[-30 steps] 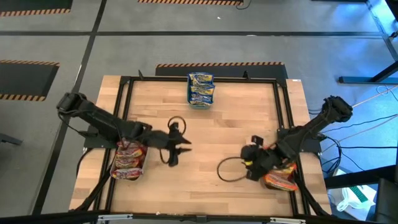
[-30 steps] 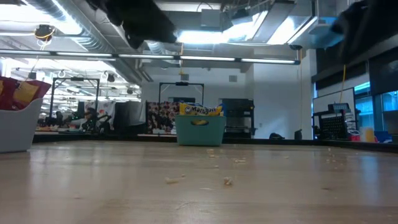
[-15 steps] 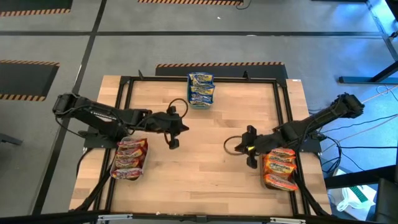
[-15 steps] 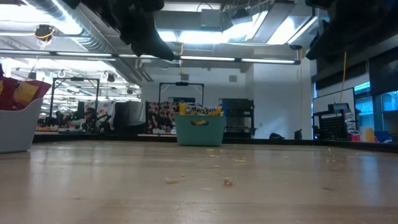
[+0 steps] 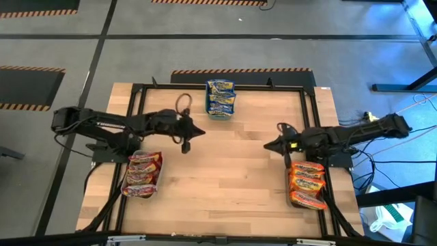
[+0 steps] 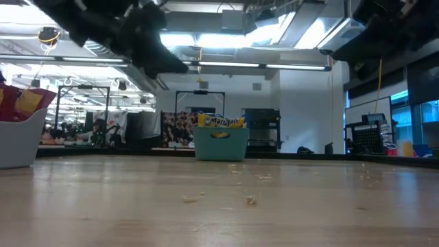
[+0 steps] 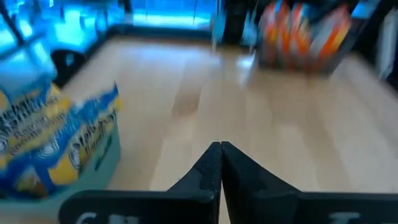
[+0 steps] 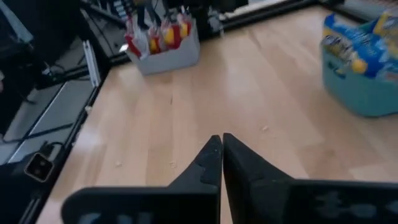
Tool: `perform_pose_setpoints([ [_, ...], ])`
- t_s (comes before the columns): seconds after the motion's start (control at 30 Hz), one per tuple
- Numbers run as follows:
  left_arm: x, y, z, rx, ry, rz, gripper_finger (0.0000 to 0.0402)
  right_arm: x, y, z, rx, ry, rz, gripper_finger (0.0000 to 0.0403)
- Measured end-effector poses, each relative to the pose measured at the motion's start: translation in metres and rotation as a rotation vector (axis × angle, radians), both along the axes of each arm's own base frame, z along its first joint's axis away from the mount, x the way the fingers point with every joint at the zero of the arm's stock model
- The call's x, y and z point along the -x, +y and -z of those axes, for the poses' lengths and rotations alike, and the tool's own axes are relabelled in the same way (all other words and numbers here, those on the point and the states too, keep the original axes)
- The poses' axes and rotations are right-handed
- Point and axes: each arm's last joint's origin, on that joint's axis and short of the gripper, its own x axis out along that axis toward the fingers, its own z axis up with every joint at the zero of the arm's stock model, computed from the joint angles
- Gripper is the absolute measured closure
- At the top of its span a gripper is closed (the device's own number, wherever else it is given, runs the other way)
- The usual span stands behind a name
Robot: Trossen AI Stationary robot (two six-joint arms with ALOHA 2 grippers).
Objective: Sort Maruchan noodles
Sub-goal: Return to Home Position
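Wooden boards make up the counter (image 5: 239, 178) as seen from above. Blue-and-yellow packets (image 5: 220, 98) are stacked in a teal bin (image 5: 220, 116) at the middle of the far edge. Red-pink packets (image 5: 141, 174) are gathered by the left edge and orange packets (image 5: 307, 184) by the right edge. The left claw (image 5: 200, 132) is held over the counter near the teal bin. The right claw (image 5: 268, 145) is held just beside the orange packets, well apart from the left one.

From counter height, the teal bin (image 6: 221, 145) is seen at the far end with a blue-and-yellow packet showing above its rim. A pale bin (image 6: 17, 140) holding red-pink packets is cut off at the side. Only dark parts of the arms are shown overhead.

In the left wrist view, the left claw (image 7: 221, 145) is seen with its fingers pressed together on nothing, above bare wood. The blue-and-yellow packets (image 7: 50, 134) are close by and the orange packets (image 7: 305, 31) far across the counter.

In the right wrist view, the right claw (image 8: 222, 138) is likewise closed on nothing. The pale bin (image 8: 165, 56) is seen across the counter and the teal bin (image 8: 360, 93) off to one side.
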Motion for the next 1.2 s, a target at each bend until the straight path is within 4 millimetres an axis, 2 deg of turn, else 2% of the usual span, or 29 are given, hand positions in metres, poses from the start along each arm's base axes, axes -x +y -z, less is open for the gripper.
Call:
perform_pose_setpoints([
  [0.2,0.030,0.009,0.006,0.008,-0.165,0.011,0.0400,0.020,-0.016,0.004,0.009,-0.106,0.054,0.0402],
  [0.47,0.068,0.004,0.007,0.013,-0.310,-0.025,0.0389,0.037,-0.023,0.021,0.019,-0.224,0.154,0.0402],
  [0.73,0.101,-0.003,0.020,0.011,-0.436,-0.066,0.0392,0.050,-0.025,0.016,0.041,-0.329,0.187,0.0402],
  [0.93,0.121,-0.007,0.032,0.038,-0.522,-0.085,0.0400,0.061,-0.026,0.016,0.062,-0.355,0.227,0.0402],
  [1.2,0.137,-0.011,0.033,0.043,-0.625,-0.075,0.0389,0.063,-0.026,0.018,0.068,-0.342,0.224,0.0402],
])
